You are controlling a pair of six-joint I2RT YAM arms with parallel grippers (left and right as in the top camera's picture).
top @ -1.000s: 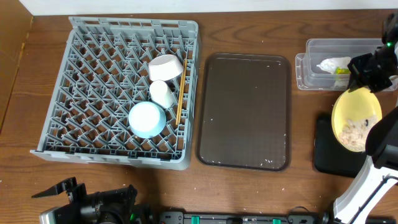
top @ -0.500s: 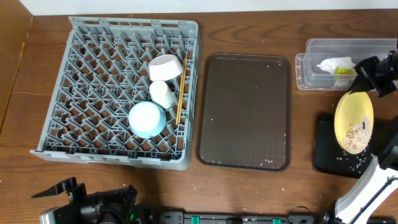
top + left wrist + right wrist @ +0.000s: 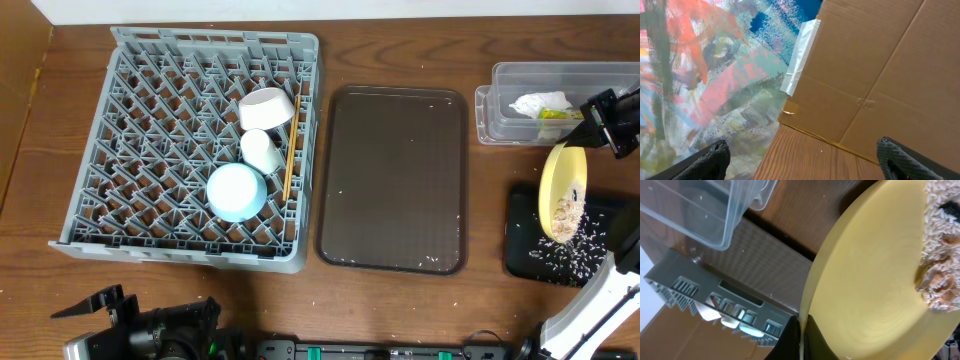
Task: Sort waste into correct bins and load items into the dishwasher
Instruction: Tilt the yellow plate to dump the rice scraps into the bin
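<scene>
My right gripper (image 3: 590, 130) is shut on the rim of the round yellow plate (image 3: 562, 190), which is tilted steeply over the flat black bin (image 3: 520, 240). Pale crumbs (image 3: 568, 212) slide down the plate and lie scattered in the bin. The right wrist view shows the fingers (image 3: 802, 335) pinching the plate's (image 3: 870, 280) edge, with crumbs (image 3: 942, 250) on it. The clear tub (image 3: 530, 85) holds the white napkin (image 3: 538, 103) and yellow-green wrapper (image 3: 551, 115). The grey dish rack (image 3: 150, 150) holds the pinkish-white bowl (image 3: 266, 108), white cup (image 3: 262, 150), blue bowl (image 3: 237, 191) and chopsticks (image 3: 290, 150). My left gripper (image 3: 800, 155) is open, off the table.
The dark brown serving tray (image 3: 392, 178) lies between the rack and the bins, with a few crumbs on it. Cardboard (image 3: 880, 65) and a painted surface fill the left wrist view. A few crumbs lie on the tray near its front.
The right gripper has tipped the yellow plate from nearly flat to steeply on edge. The crumbs have slid down it and many have fallen into the black bin.
</scene>
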